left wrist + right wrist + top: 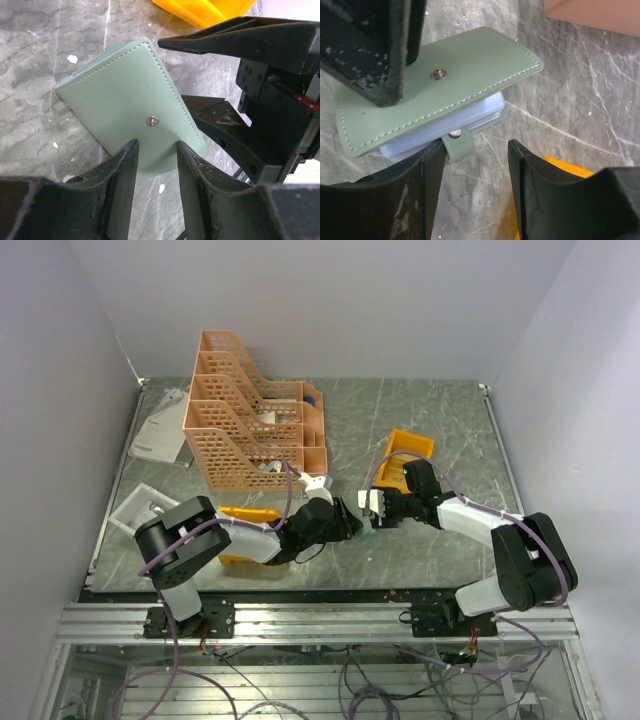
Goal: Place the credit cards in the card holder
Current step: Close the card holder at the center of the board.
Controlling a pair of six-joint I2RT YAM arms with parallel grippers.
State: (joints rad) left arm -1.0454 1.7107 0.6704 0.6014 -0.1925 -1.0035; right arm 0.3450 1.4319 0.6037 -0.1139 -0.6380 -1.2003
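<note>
Two grippers meet at the small flat pale green card holder [125, 95] on the grey stone table [450, 440]: the left gripper [156, 146], fingers half apart, rests on its lifted cover, while the right gripper [475, 146], wide and empty, faces its little snap tab [456, 141]

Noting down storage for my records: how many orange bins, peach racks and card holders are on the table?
Orange bins: 2
Peach rack: 1
Card holder: 1
Total: 4
</note>
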